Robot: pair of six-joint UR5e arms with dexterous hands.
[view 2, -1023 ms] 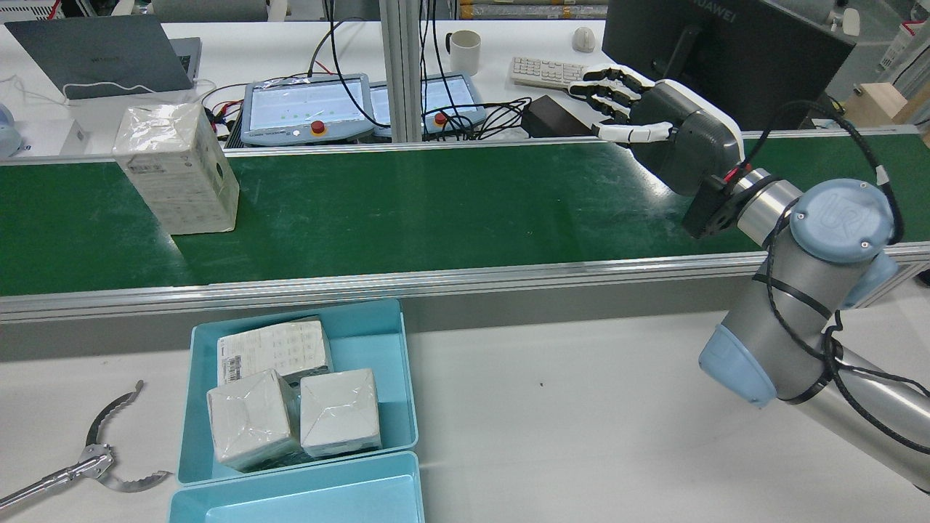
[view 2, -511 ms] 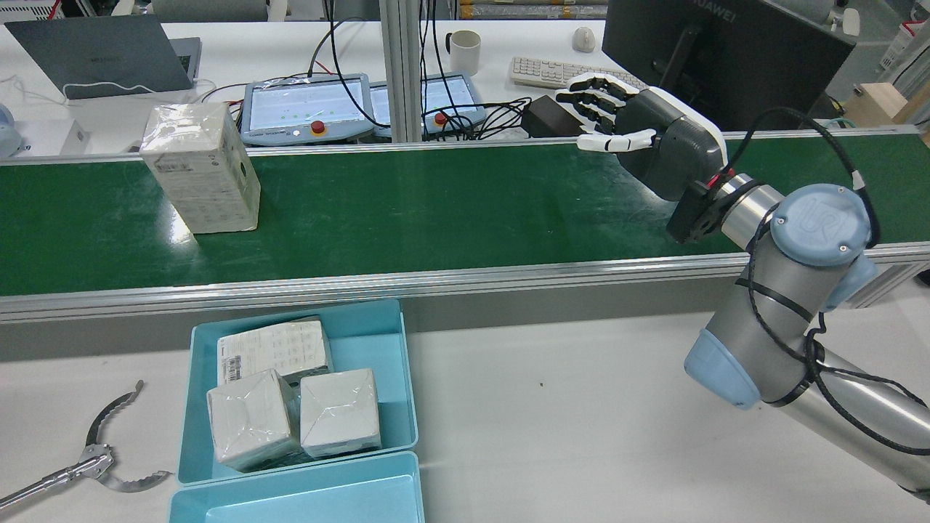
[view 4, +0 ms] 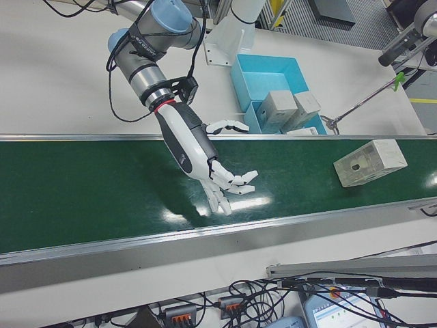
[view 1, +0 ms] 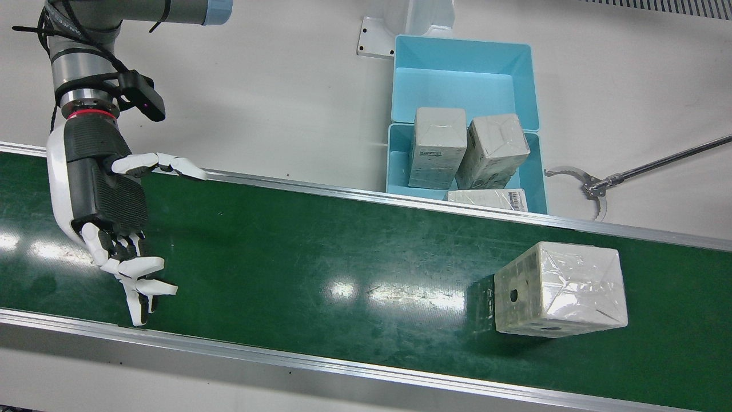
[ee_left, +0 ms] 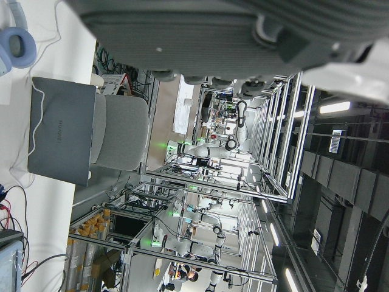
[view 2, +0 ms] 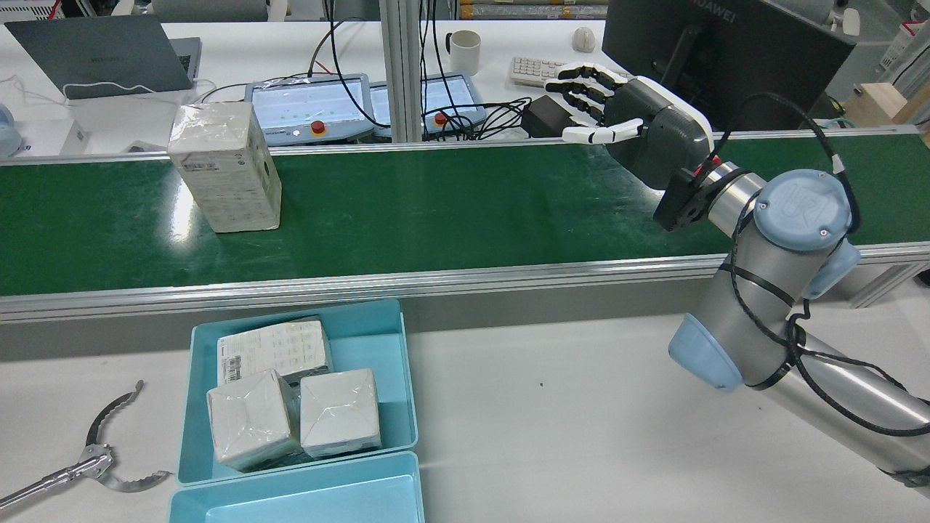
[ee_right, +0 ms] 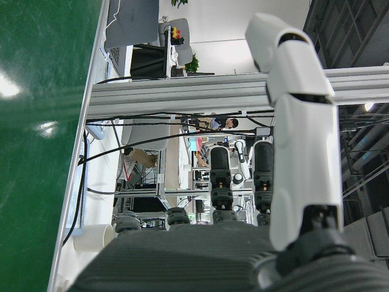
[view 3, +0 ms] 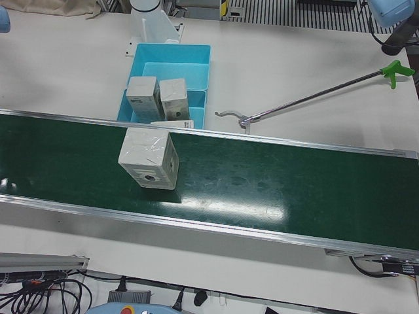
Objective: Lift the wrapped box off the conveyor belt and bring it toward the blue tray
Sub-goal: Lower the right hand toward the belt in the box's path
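Now, from the front view, the right hand [view 1: 111, 220] hangs spread and empty over the conveyor belt [view 1: 320, 269] near its end on the robot's right, fingers splayed toward the operators' edge. The wrapped box [view 1: 559, 289] stands well apart from it on the same belt, just past the blue tray [view 1: 534, 171], which sits on the white surface [view 1: 274, 97] against the belt's robot-side rail and already holds three wrapped packs.

In the rear view the box [view 2: 225, 165] has ridden along the belt toward the middle over the last second, while the right hand [view 2: 632, 120] has edged a little along the same belt toward it — the gap between them is closing from both ends, though nothing touches yet.

The left-front view shows the box [view 3: 150, 157] directly in front of the tray [view 3: 131, 98], with a reacher tool [view 3: 308, 98] lying on the surface beside it.

The right-front view confirms the hand [view 4: 212, 171] open above bare belt.

Of the left hand, its own view shows a broad band of housing; it is still open. My judgement: interception comes next, and timing matters.
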